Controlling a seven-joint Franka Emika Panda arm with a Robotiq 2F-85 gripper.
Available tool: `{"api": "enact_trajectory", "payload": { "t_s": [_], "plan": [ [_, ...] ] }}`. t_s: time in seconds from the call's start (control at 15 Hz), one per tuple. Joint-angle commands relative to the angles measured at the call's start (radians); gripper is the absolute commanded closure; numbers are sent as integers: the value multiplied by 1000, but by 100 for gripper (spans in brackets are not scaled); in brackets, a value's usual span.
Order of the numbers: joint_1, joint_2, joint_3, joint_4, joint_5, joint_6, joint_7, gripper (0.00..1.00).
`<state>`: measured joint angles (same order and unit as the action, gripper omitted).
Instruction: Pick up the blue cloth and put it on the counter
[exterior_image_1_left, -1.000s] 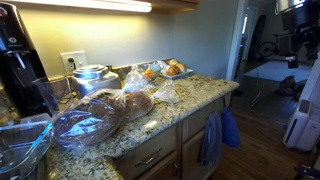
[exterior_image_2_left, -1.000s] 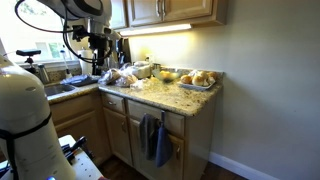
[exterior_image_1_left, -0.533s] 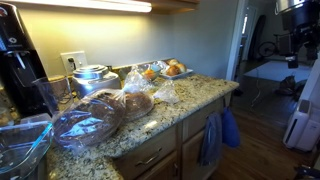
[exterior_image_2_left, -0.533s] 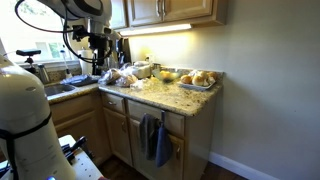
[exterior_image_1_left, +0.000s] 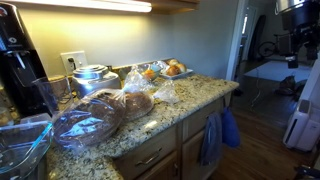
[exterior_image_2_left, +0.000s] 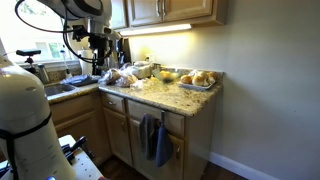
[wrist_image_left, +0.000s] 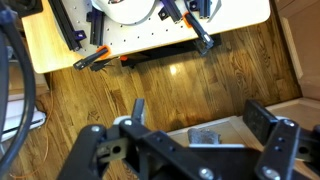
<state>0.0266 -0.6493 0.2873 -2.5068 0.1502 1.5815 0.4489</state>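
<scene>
The blue cloth (exterior_image_1_left: 229, 129) hangs on the cabinet front below the granite counter (exterior_image_1_left: 190, 97), next to a greyer cloth (exterior_image_1_left: 209, 141). Both show in both exterior views, the blue cloth (exterior_image_2_left: 163, 143) beside the darker one (exterior_image_2_left: 148, 134). In the wrist view my gripper (wrist_image_left: 200, 118) is open and empty, its two fingers wide apart, facing a wooden floor. The cloth is not in the wrist view. My arm (exterior_image_2_left: 70, 12) rises at the upper left of an exterior view, well away from the cloth.
On the counter (exterior_image_2_left: 170, 95) are bagged bread (exterior_image_1_left: 120, 104), a tray of fruit and rolls (exterior_image_1_left: 168, 70), a metal pot (exterior_image_1_left: 90, 76), a glass bowl (exterior_image_1_left: 25, 140) and a coffee machine (exterior_image_1_left: 18, 60). A workbench with clamps (wrist_image_left: 150, 25) stands over the floor.
</scene>
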Motion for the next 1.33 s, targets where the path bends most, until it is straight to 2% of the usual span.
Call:
{"api": "enact_trajectory", "payload": {
  "t_s": [0.0,0.33,0.6,0.93,1.07,1.13,1.27],
  "plan": [
    [15,3,-13,2,-7,-2,7,0],
    [7,42,6,-20,-4,92,39,0],
    [10,70,7,-55,-29,222,38,0],
    [19,162,-18,-85,-86,361,-39,0],
    [13,204,-21,-72,-123,357,-49,0],
    [25,180,-21,-66,-99,333,-18,0],
    [26,207,-25,-66,-114,336,-26,0]
  ]
}}
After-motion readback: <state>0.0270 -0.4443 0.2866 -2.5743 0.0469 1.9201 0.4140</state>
